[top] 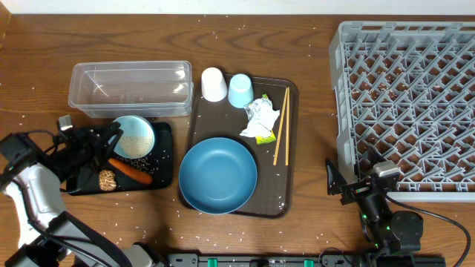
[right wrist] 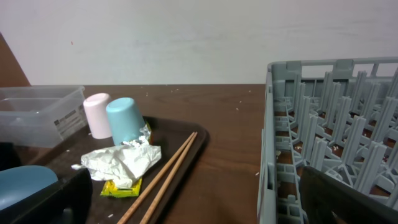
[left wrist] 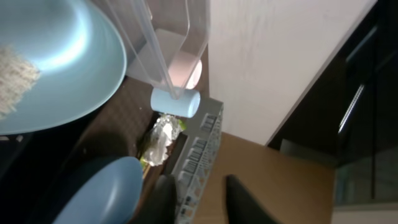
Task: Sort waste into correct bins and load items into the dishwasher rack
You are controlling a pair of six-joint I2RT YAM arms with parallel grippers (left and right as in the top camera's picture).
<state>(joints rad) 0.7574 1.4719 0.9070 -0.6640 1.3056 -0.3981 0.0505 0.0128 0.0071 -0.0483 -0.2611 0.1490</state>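
At the lower left, the left hand [left wrist: 202,202] is slightly open beside the smooth, breakable bowl [top: 150,126] of rice [top: 133,142], best pinched at its rim.

Tub [top: 89,100] sits behind shallow tray [top: 165,167]; rack [top: 404,96] stands far right.

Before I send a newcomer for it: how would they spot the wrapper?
Start at the brown tray left of the grey rack. The wrapper lies there between the light-blue cup and the chopsticks. It alone is crumpled, white-silver with yellow-green print.
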